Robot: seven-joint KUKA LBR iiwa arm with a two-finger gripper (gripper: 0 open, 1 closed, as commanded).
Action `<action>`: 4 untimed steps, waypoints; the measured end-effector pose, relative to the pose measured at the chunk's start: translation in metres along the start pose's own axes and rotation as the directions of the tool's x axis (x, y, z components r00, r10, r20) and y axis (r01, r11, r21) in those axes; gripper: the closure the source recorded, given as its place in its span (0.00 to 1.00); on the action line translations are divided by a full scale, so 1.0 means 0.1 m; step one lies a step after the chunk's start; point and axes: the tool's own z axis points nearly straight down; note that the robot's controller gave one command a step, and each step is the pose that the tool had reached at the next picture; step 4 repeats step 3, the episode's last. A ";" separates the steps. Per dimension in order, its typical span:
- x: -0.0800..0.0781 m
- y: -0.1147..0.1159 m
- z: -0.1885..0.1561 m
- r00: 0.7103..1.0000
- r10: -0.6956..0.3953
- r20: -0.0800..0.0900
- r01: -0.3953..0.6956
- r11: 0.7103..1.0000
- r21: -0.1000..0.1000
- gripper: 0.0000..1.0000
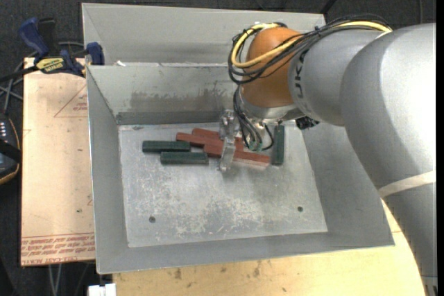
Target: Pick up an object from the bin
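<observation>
Pincer [227,146] spread, astride two red-brown bars [205,139] where they meet, towards the back of the bin [222,215] floor, dark green bars [175,152] just beside. Shift along one bar so you pinch a single piece, close squarely across it, lift straight.

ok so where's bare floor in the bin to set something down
The whole near half of the grey metal bin's floor is bare, from the bars to the front wall. The narrow strip right of the lone dark green bar is also free. Crowded: the back middle, where two dark green bars, reddish-brown bars and the gripper cluster.
</observation>
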 end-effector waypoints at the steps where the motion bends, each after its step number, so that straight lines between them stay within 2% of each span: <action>1: 0.00 0.00 -0.01 1.000 0.000 0.001 0.000 1.000 0.000 1.00; 2: 0.01 0.00 -0.05 1.000 -0.001 0.000 0.001 1.000 0.000 1.00; 3: 0.02 -0.01 -0.23 1.000 -0.002 -0.005 0.002 1.000 0.002 1.00; 4: 0.02 -0.01 -0.23 1.000 -0.002 -0.005 0.002 1.000 0.002 1.00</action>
